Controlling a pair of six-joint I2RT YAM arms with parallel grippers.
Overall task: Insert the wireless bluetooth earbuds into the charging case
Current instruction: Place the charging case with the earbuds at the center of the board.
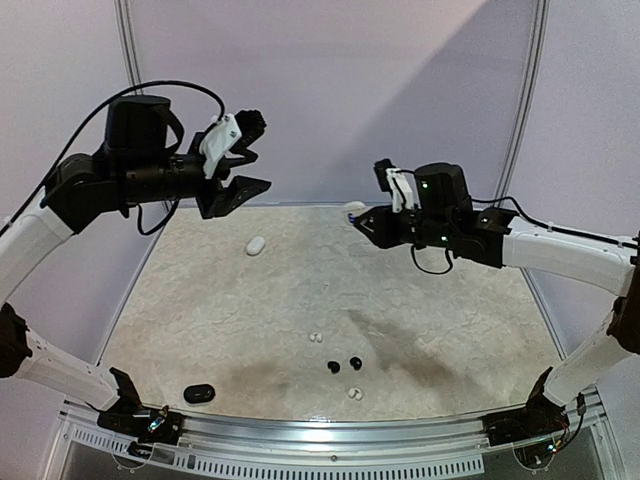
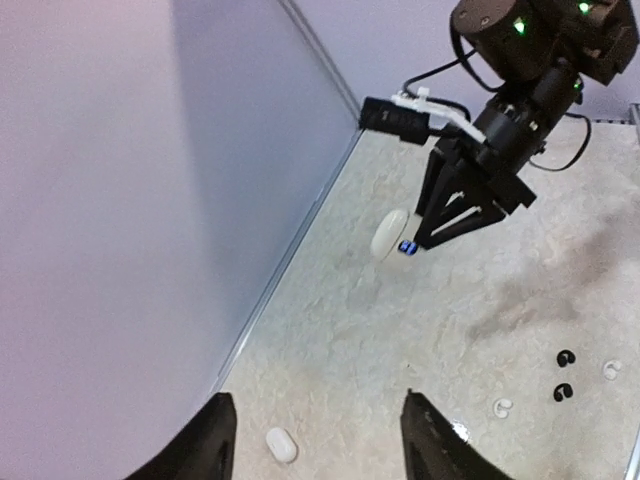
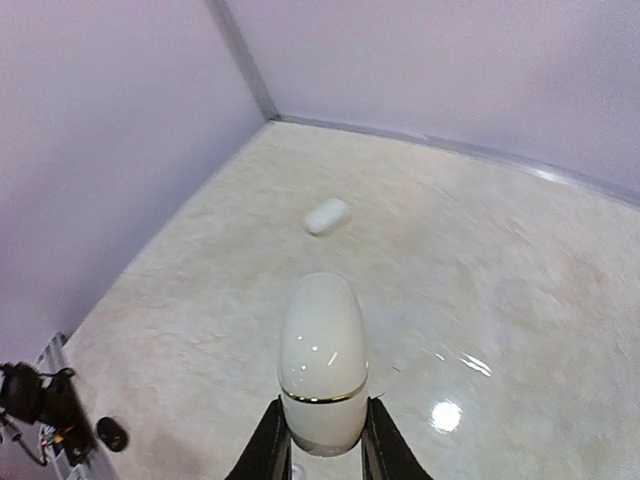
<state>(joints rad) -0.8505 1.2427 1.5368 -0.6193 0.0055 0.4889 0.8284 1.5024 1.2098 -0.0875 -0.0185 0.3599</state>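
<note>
My right gripper (image 1: 362,219) is shut on a closed glossy white charging case (image 1: 352,210) and holds it in the air above the far middle of the table. In the right wrist view the case (image 3: 322,350) stands between the fingers (image 3: 272,440). My left gripper (image 1: 238,168) is open and empty, raised high at the far left. Small earbuds lie on the near middle of the table: two white buds and two black buds (image 1: 333,367) (image 1: 355,361). The left wrist view shows black buds (image 2: 566,357) and white buds (image 2: 501,407).
A second closed white case (image 1: 256,245) lies on the far left of the table, also in the left wrist view (image 2: 281,445) and the right wrist view (image 3: 327,215). A black case (image 1: 199,393) lies near the front left edge. Walls enclose the table.
</note>
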